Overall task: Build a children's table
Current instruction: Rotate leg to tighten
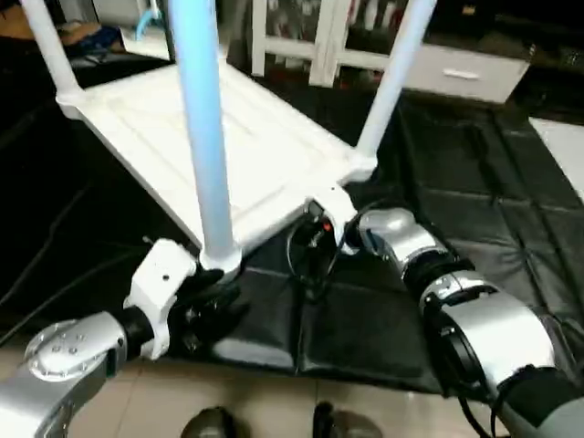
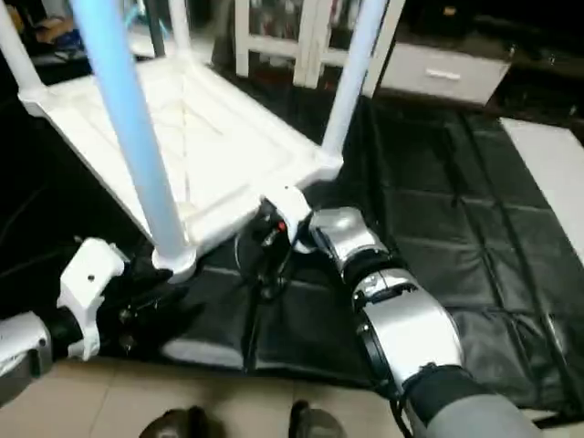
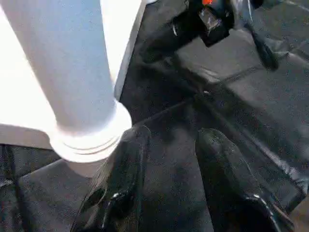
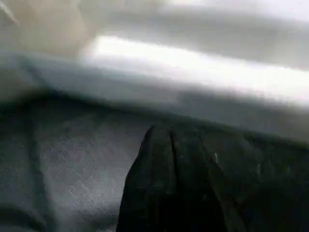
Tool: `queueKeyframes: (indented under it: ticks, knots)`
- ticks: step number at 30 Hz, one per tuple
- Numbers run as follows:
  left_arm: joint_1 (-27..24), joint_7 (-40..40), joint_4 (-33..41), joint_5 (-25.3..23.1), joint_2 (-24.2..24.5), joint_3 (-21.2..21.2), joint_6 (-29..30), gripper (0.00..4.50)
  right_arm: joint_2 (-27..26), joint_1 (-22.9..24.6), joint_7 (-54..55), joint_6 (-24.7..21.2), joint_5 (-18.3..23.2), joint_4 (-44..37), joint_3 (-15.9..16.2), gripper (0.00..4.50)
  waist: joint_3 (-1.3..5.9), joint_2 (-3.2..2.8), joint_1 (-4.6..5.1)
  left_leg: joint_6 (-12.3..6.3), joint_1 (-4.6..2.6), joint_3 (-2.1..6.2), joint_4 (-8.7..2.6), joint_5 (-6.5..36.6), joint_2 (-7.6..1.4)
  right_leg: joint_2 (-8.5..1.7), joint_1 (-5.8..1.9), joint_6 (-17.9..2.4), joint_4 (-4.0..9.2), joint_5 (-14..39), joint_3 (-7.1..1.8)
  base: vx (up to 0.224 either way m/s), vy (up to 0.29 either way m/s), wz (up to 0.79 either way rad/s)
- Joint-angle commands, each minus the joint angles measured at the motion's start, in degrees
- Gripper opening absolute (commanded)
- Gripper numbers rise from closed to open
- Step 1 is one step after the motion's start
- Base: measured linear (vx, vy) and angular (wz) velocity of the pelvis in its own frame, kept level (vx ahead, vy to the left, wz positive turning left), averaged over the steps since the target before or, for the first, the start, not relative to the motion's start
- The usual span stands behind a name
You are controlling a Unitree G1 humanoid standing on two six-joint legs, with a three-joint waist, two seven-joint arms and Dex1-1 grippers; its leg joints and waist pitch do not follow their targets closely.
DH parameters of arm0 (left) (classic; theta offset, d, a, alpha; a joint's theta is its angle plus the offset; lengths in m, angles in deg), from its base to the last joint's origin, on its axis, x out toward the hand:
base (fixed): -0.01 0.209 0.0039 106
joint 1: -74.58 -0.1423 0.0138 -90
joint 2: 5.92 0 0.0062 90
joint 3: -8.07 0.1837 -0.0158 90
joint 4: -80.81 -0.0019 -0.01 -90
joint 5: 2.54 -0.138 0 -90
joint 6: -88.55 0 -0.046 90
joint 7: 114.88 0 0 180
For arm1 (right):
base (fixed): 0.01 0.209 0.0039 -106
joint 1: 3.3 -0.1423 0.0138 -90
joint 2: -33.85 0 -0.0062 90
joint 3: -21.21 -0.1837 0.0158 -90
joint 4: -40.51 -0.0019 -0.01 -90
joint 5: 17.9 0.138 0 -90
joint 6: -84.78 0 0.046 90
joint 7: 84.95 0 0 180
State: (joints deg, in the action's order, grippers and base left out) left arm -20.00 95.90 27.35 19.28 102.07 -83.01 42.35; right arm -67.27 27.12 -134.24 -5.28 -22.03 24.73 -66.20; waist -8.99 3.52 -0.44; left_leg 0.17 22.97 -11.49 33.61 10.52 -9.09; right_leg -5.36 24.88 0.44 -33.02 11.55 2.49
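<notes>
Black mat [image 1: 474,210] under tabletop [image 1: 228,146] — right end effector [image 4: 169,145] clenched, left end effector [image 3: 169,159] released.

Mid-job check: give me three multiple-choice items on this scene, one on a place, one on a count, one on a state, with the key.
1. The tabletop lies on:
A. a black mat
B. a workbench
C. bare tile

2. Legs standing up from the tabletop in the left eye view:
A. one
B. three
C. six

3. The right gripper is:
A. wide open
B. shut
C. shut on a leg

Key: 1 A, the black mat spreads under it. 2 B, the near leg plus two further back. 3 B, its black fingers meet, empty, by the tabletop's edge.
</notes>
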Motion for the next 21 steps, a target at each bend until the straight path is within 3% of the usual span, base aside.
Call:
queueKeyframes:
  ticks: [1,2,5,6,7,9,10,11,12,13,14,15,16,18,19,20,21]
  knots:
    - [0.5,-0.3,2.4,0.8,-0.4,0.8,0.4,1.86,2.0,-2.1,-1.8,2.1,3.3,-3.1,-2.9,0.18,3.64,-1.39,-0.17,7.01,-2.73,3.05,-6.09,34.6,-4.14,-3.81,-1.06,-8.3,4.10,28.0,-2.17,0.000,0.000,0.00]
    - [0.9,-0.2,3.0,1.3,-0.7,1.4,0.7,1.86,3.0,-2.3,-1.1,2.4,4.1,-3.8,-3.9,0.29,3.54,-1.31,-0.20,6.94,-2.72,2.92,-6.20,34.2,-4.16,-3.56,-1.06,-8.6,4.03,27.2,-2.11,0.000,0.000,0.00]
    - [1.5,-0.1,3.3,1.6,-1.1,2.4,1.0,1.86,4.5,-2.2,-0.2,2.4,4.9,-4.7,-5.2,0.48,3.18,-2.00,-0.31,7.70,-3.30,2.34,-6.39,36.7,-4.02,-2.50,-0.42,-9.4,3.94,25.9,-1.71,0.000,0.000,0.00]
    - [1.6,-0.1,3.2,1.5,-1.2,2.6,1.0,1.86,4.8,-2.1,-0.3,2.4,5.1,-4.9,-5.3,0.48,3.30,-1.86,-0.36,7.67,-3.41,2.39,-6.24,37.0,-3.97,-2.54,-0.45,-9.3,3.91,26.1,-1.65,0.000,0.000,0.00]
    - [2.7,-0.5,2.2,0.9,-2.0,4.0,0.9,1.86,6.5,-0.8,-1.6,2.6,5.2,-6.9,-5.3,0.66,3.26,-2.66,-0.61,7.87,-3.50,2.40,-6.37,37.7,-3.92,-2.44,-0.46,-8.8,4.01,26.4,-1.58,0.000,0.000,0.00]
    - [3.9,-1.0,1.0,0.2,-2.9,5.5,0.5,1.86,8.2,1.4,-4.0,3.0,4.7,-9.7,-4.2,0.82,3.40,-2.28,-0.99,7.72,-3.90,2.15,-6.12,37.7,-3.89,-2.29,-0.32,-8.6,4.22,26.0,-1.54,0.000,0.000,0.00]
    - [4.4,-1.1,0.6,0.0,-3.4,6.0,0.4,1.86,8.7,2.6,-5.1,3.1,4.5,-11.2,-3.8,0.82,3.41,-2.05,-1.03,7.41,-3.71,2.17,-6.08,37.2,-3.82,-2.38,-0.55,-8.5,4.28,26.0,-1.56,0.000,0.000,0.00]
    - [5.6,-1.3,-0.1,-0.2,-4.4,7.0,0.1,1.86,9.4,5.0,-6.2,2.6,4.8,-14.6,-3.7,1.01,3.50,-3.02,-1.44,7.28,-3.58,2.23,-5.99,36.6,-3.78,-2.58,-0.73,-8.8,4.25,26.2,-1.65,0.000,0.000,0.00]
    - [5.9,-1.4,-0.2,-0.2,-4.7,7.2,0.0,1.86,9.5,5.7,-6.5,2.4,5.0,-15.6,-3.8,1.01,3.36,-2.73,-1.51,7.09,-3.69,2.08,-6.08,36.6,-3.76,-2.42,-0.72,-8.3,4.69,26.5,-1.58,0.000,0.000,0.00]
    - [7.2,-1.8,-1.0,-0.3,-6.1,8.1,-0.4,1.86,10.0,8.6,-7.3,1.4,5.8,-19.8,-4.0,1.01,3.46,-3.42,-1.72,7.14,-3.79,2.13,-6.05,36.4,-3.77,-2.37,-0.83,-8.4,4.67,25.9,-1.56,0.000,0.000,0.00]
    - [7.9,-2.1,-1.6,-0.4,-6.9,8.5,-0.6,1.86,10.3,10.2,-7.7,0.9,6.3,-22.3,-4.2,1.01,3.40,-3.05,-1.67,6.86,-3.76,2.06,-6.01,35.9,-3.72,-2.22,-0.87,-8.0,4.84,25.9,-1.56,0.000,0.000,0.00]
    - [8.9,-2.7,-2.4,-0.8,-7.8,9.1,-0.9,1.86,10.5,12.6,-7.9,-0.1,7.0,-25.6,-4.2,1.01,3.62,-3.59,-1.86,6.82,-3.74,2.32,-5.88,35.7,-3.73,-2.52,-1.05,-8.7,4.53,26.0,-1.53,0.000,0.000,0.00]
    - [10.5,-3.6,-4.0,-1.6,-9.2,10.0,-1.6,1.86,10.6,15.8,-7.1,-0.8,7.4,-29.8,-4.2,1.01,3.39,-3.26,-1.64,6.55,-3.48,2.22,-6.08,35.9,-3.71,-2.33,-1.22,-8.3,4.87,26.6,-1.36,0.000,0.000,0.00]
    - [12.7,-4.8,-6.4,-2.9,-10.9,11.1,-2.6,1.86,10.5,19.8,-5.7,-2.1,8.0,-35.3,-4.0,1.01,3.52,-3.50,-1.68,6.19,-3.78,2.36,-5.78,35.5,-3.52,-2.37,-1.18,-7.1,5.33,28.8,-1.10,0.000,0.000,0.00]
    - [13.6,-5.3,-7.4,-3.5,-11.5,11.4,-3.2,1.86,10.3,21.2,-5.4,-2.8,8.6,-37.1,-4.2,1.01,3.18,-3.78,-1.35,5.86,-3.61,2.43,-5.95,36.3,-3.48,-2.24,-1.47,-6.2,5.85,30.7,-0.50,0.000,0.000,0.00]
    - [15.0,-6.4,-9.4,-4.5,-12.8,11.6,-4.3,1.86,10.1,23.4,-4.7,-3.7,9.1,-40.1,-4.4,1.01,3.19,-4.35,-1.13,5.86,-3.44,2.75,-6.06,37.0,-3.51,-2.20,-1.84,-6.1,5.49,30.9,0.01,-0.053,0.013,-0.13]
    - [17.5,-9.8,-12.9,-6.4,-15.5,11.2,-6.3,1.86,9.7,27.0,-3.2,-3.7,9.6,-44.4,-4.9,1.01,2.76,-4.53,-0.69,5.56,-2.99,2.77,-7.13,39.1,-3.76,-1.22,-2.51,-4.5,5.75,31.3,1.36,-0.056,0.016,-0.14]
